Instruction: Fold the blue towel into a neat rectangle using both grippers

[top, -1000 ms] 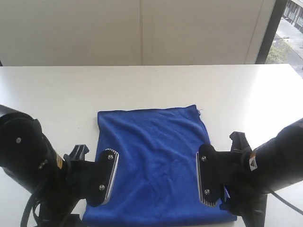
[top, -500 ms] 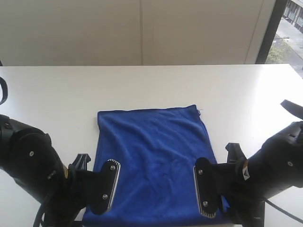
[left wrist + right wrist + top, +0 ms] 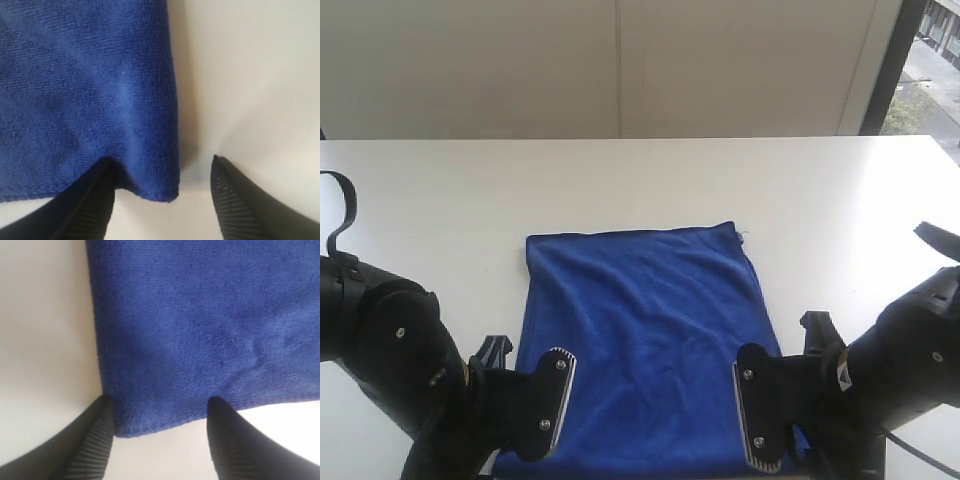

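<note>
The blue towel [image 3: 650, 320] lies flat on the white table [image 3: 440, 200], an upright rectangle in the exterior view. My left gripper [image 3: 520, 388] stands open at its near left corner, one silver finger plate over the cloth's edge. In the left wrist view the left gripper [image 3: 161, 162] straddles the towel [image 3: 90, 90] corner, one finger over the cloth and one over bare table. My right gripper [image 3: 788, 395] stands open at the near right corner. In the right wrist view the right gripper [image 3: 161, 401] spans that corner of the towel [image 3: 200, 325]. Neither holds anything.
The table's far edge [image 3: 640, 140] meets a pale wall. A dark window frame [image 3: 885, 70] stands at the back right. Bare tabletop surrounds the towel on the left, right and far sides.
Both grippers have drawn back toward the near edge of the towel and now sit lower in the exterior view, at its near corners. The towel has not moved.
</note>
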Controlling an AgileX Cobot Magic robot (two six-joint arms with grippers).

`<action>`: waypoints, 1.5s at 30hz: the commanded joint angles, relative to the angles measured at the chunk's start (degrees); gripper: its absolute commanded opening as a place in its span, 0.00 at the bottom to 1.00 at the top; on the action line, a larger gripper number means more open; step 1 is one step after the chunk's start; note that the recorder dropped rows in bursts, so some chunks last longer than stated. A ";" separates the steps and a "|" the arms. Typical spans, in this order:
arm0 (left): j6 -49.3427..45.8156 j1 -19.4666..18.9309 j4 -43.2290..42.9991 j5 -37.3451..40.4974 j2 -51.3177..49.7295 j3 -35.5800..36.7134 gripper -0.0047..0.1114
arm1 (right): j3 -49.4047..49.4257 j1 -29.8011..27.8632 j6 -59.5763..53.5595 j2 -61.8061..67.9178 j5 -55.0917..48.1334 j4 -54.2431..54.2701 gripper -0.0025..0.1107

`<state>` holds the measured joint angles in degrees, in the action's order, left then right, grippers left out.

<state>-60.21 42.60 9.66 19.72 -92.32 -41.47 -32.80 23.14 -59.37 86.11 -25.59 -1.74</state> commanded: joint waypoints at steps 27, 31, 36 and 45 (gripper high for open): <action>0.18 -0.19 0.71 0.40 -0.29 0.32 0.50 | 0.20 2.35 -0.16 -0.59 -3.25 2.34 0.49; 0.18 -0.19 0.71 0.92 -0.29 0.32 0.50 | 0.20 2.49 -0.40 0.74 -3.03 2.34 0.48; 0.18 -0.19 0.71 1.32 -0.29 0.32 0.50 | 0.20 2.49 -0.40 2.64 -2.33 1.74 0.43; 0.18 -0.19 0.71 1.32 -0.29 0.32 0.40 | 0.20 2.49 -0.40 3.24 -1.00 1.74 0.27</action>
<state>-60.21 42.60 9.66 19.40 -92.46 -41.47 -32.80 25.39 -59.25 88.69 -27.69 0.00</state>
